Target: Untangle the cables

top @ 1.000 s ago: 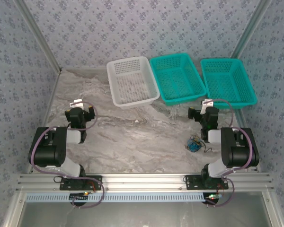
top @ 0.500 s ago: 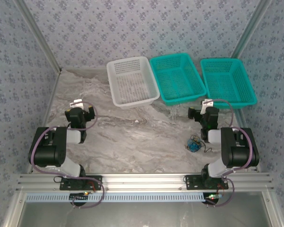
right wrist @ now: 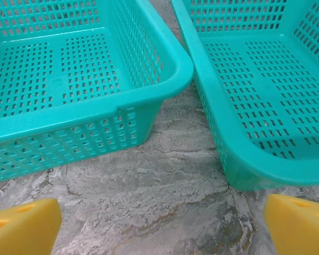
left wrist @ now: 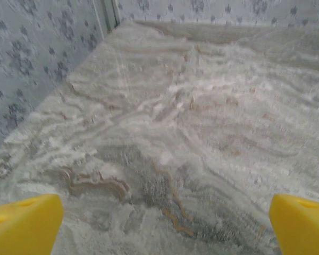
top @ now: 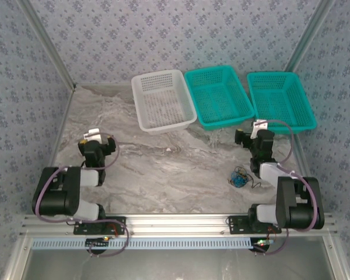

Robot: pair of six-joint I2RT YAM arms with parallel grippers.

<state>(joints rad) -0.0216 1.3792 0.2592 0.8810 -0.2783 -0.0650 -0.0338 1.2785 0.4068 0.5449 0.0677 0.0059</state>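
The cables (top: 240, 177) lie in one small tangle of blue, yellow and black wire on the marble table (top: 163, 169), near the right arm's base. My right gripper (top: 254, 136) hovers beyond the tangle, apart from it and facing the teal baskets. Its yellow fingertips (right wrist: 24, 226) stand wide apart, so the right gripper (right wrist: 162, 226) is open over bare marble. My left gripper (top: 97, 140) is far from the cables, over the left side of the table. There the left gripper (left wrist: 162, 226) is open too, its yellow fingertips (left wrist: 303, 223) at the frame's corners with nothing between them.
Three baskets stand in a row at the back: a white basket (top: 156, 74), a middle teal basket (top: 209, 71) and a right teal basket (top: 271, 74). The two teal baskets (right wrist: 165, 90) (right wrist: 218, 106) sit just ahead of the right gripper. Patterned walls enclose the table.
Both arms have shifted: their elbows dropped toward the near edge. The left gripper moved slightly nearer, the right gripper slightly right and farther back. Both stayed open; the cables did not move.
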